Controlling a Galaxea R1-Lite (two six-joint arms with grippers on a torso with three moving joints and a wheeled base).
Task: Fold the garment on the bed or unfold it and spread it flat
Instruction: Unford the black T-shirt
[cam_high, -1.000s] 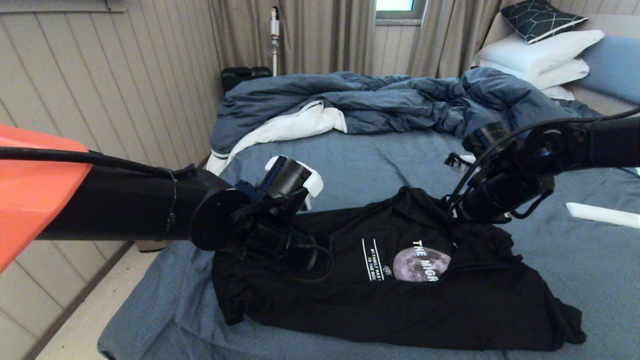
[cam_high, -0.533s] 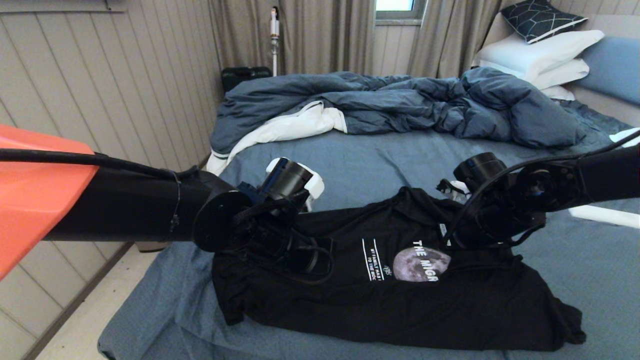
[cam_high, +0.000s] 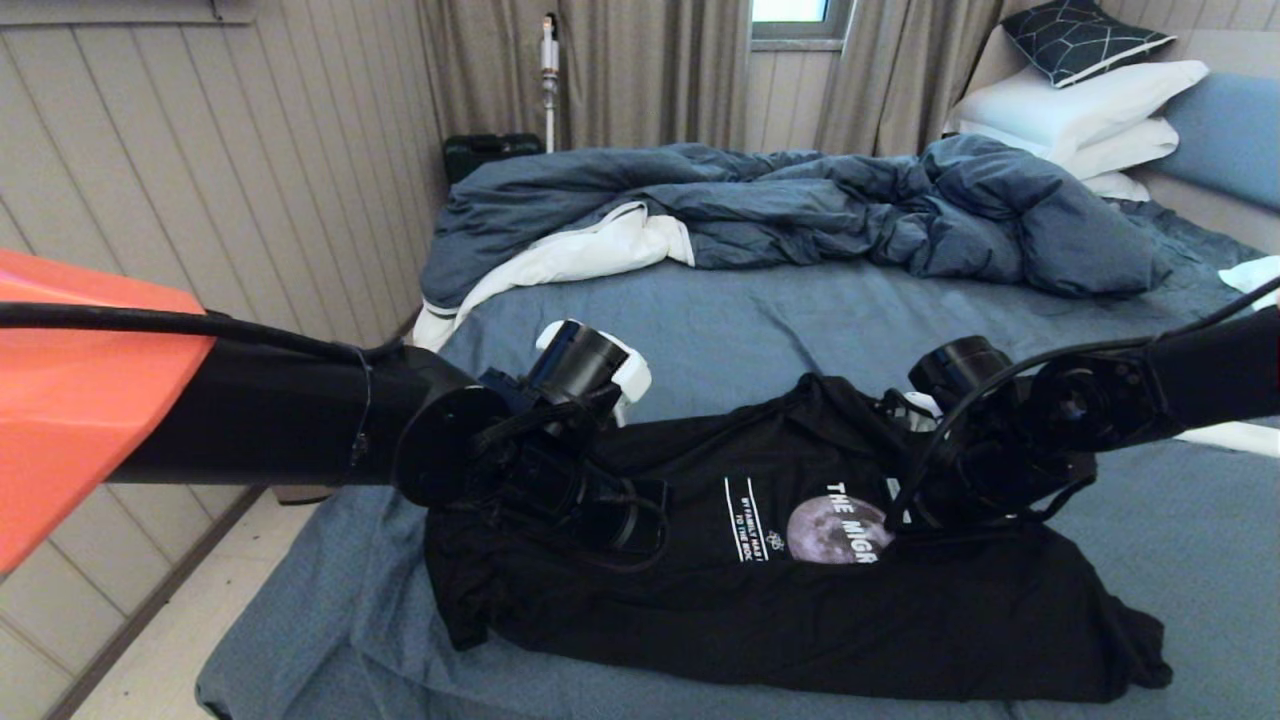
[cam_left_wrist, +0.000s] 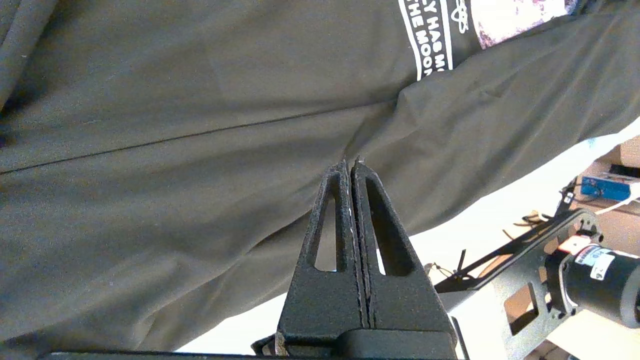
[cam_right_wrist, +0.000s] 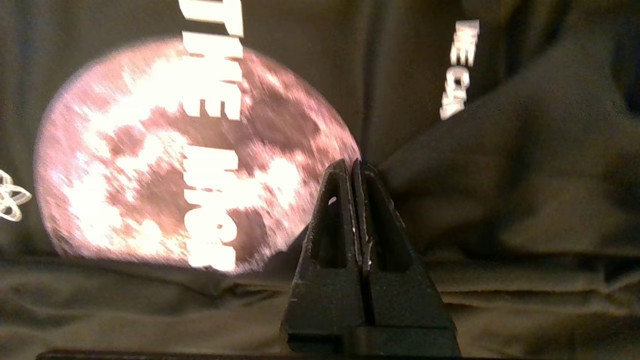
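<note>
Item: your black moon-print T-shirt (cam_high: 800, 590) is lying bunched on the blue-grey bed (cam_high: 760, 310), with your left gripper (cam_left_wrist: 351, 165) and right gripper (cam_right_wrist: 352, 165) both clenched, tips seemingly pinching its fabric near opposite ends.

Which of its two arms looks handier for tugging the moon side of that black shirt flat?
Probably the right: its claw is pinched shut on the shirt beside the moon print; the left claw grips plain cloth farther off.

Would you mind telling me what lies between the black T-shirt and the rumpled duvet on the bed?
In the head view, only bare blue-grey sheet of the bed lies between the T-shirt and the duvet.
</note>
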